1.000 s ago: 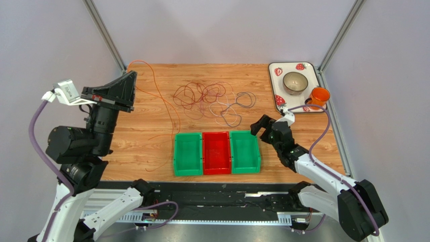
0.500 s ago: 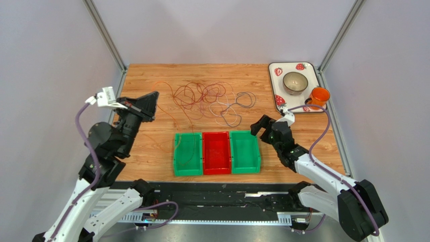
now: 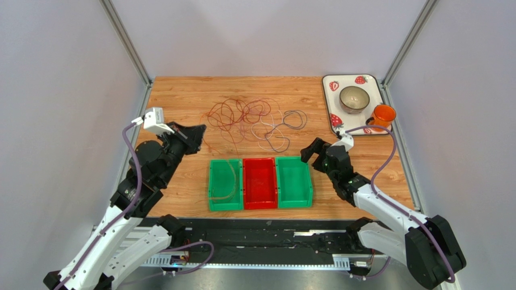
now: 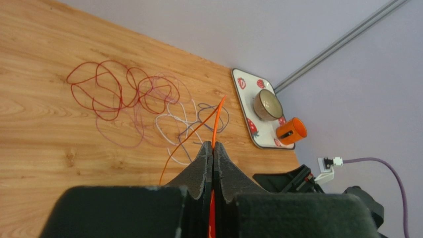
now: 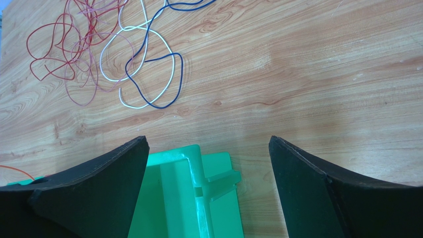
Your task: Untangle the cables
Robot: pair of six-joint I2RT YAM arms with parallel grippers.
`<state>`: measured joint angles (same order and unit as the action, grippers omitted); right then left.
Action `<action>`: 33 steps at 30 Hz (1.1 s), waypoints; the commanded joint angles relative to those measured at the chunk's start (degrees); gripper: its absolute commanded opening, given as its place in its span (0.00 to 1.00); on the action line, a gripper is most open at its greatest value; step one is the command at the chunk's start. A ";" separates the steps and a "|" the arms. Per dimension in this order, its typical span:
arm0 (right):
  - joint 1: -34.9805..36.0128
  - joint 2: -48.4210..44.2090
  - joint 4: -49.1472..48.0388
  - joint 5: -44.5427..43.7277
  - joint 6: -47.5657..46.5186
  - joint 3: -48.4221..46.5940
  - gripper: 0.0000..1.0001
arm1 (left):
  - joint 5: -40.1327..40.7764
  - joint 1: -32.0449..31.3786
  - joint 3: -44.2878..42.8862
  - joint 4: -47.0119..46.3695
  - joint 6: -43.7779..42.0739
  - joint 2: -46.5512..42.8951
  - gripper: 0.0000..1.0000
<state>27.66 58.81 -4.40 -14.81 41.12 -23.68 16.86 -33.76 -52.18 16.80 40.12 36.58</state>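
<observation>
- The orange cable (image 4: 217, 119) is pinched between the tightly closed fingers of the left claw (image 3: 198, 132). From there it trails down into the left green bin (image 3: 211, 184).
- Change noted: a second ago the left arm was raised high at the table's left edge, with this cable strung across the wood. The arm has since come down and in towards the bins, and a slack loop of the cable now lies inside the left green bin.
- Judgement: one strand appears pulled free of the tangle and is being laid away; its release is not yet made.
- The remaining cables (image 3: 254, 121) lie on the table (image 3: 175, 96) beyond the bins. They are red, pinkish, white and dark loops, overlapping and unsorted.
- The right claw (image 3: 310, 150) stands spread wide and holds nothing. It hovers over the far right corner of the right green bin (image 3: 294, 181), where it was a second ago.
- The red bin (image 3: 260, 184) and the right green bin show bare floors.
- At the far right corner a strawberry tray (image 3: 332, 103) carries a bowl (image 3: 353, 98), with an orange cup (image 3: 383, 115) at its near edge. Neither shows any visible contents.
</observation>
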 commanded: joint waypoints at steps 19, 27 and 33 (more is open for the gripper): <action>-0.24 -0.36 -0.17 -0.57 0.10 -2.25 0.96 | -6.48 -0.17 2.96 21.18 8.84 -5.29 0.00; -0.33 -0.36 0.18 -0.66 0.27 -2.33 0.96 | -4.84 -0.17 -1.25 19.06 8.31 -0.46 0.00; -0.24 -0.36 0.27 -0.75 0.36 -2.42 0.96 | -1.58 -0.08 0.68 11.69 6.83 6.47 0.00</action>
<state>27.66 58.81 -3.60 -14.83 41.15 -23.75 12.64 -33.78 -51.07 35.16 47.88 39.18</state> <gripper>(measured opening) 0.963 0.011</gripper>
